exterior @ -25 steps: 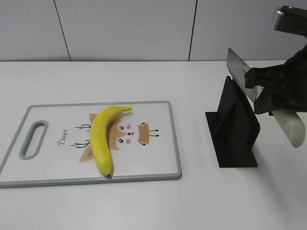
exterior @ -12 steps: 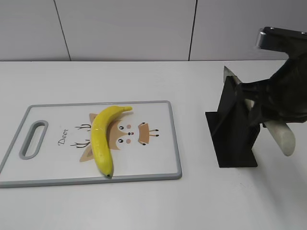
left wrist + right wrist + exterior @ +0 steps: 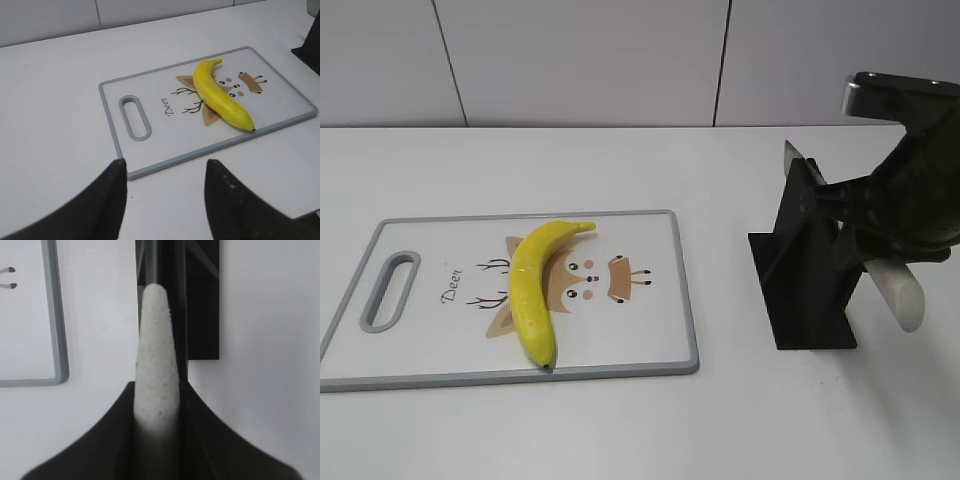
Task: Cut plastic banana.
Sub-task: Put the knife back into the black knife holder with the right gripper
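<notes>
Plastic banana (image 3: 532,290) lies flat on the cutting board (image 3: 650,345) w/ a deer print, at about 9 o'clock on the white surface (image 3: 620,430) in the exterior view; its curved end points toward 1 o'clock, dark tip sits near the board's front edge. Right hand (image 3: 865,240) is closed on the knife handle (image 3: 898,290) — pale, speckled, sticking out toward 5 o'clock. The blade (image 3: 792,157) goes into the black knife stand (image 3: 805,270), only its tip showing above the top edge. In the right wrist view the handle (image 3: 156,365) runs straight up between both fingers (image 3: 210,440), stand behind it. Left hand (image 3: 165,200) hangs over the surface just off the board's handle-slot end — fingers spread apart, nothing between them, well apart from the banana.
</notes>
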{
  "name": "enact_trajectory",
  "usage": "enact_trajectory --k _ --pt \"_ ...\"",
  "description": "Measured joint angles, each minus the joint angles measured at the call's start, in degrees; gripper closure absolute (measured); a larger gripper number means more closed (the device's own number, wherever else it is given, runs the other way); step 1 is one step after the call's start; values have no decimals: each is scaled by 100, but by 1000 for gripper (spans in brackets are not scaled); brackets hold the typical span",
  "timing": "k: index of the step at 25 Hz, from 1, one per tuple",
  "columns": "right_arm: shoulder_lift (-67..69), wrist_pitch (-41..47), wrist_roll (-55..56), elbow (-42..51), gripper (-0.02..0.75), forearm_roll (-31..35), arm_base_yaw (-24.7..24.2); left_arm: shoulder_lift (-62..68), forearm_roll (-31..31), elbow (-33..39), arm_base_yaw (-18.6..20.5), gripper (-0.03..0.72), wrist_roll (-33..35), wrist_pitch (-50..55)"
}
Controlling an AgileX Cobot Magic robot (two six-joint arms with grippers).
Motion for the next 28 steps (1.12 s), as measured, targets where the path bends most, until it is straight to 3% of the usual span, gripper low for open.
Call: enact_trajectory --k 2,7,9,14,21,28 --pt "0 0 0 0 517 5 0 0 0 0 0 207 0 0" --pt "0 0 0 0 272 5 0 0 0 0 0 207 7 0" --pt "0 -40 0 0 240 5 0 0 0 0 0 207 7 0" --pt "-56 4 -155 -18 222 1 0 0 0 0 0 207 7 0" --pt "-1197 1071 -1919 -44 220 303 0 0 0 0 0 207 7 -1" --pt "-3397 797 -2588 1551 220 278 0 0 -7 0 0 207 7 -11"
